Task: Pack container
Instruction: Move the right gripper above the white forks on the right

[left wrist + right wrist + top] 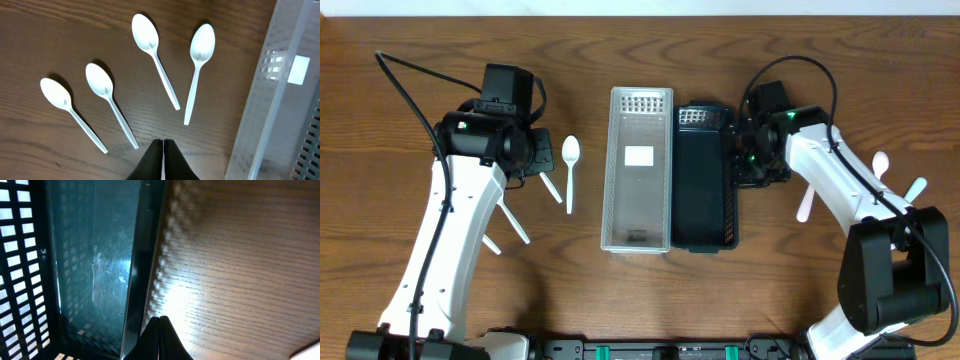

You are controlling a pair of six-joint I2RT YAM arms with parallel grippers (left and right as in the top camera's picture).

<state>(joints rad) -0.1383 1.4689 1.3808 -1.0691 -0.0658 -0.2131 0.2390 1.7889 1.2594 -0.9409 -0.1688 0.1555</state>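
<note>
Container lies between 4 loose spoons and a black basket.

A: Entry one, left half of the frame?
B: Far-left spoon and second spoon, white plastic, parallel, bowls toward the upper left, on the wooden table.
A: Upper centre?
B: Third spoon and fourth spoon, handles converging downward, not touching.
A: Right edge?
B: Clear bin, white label.
A: Bottom centre?
B: Left gripper, black fingers pressed together, nothing between them.
</note>
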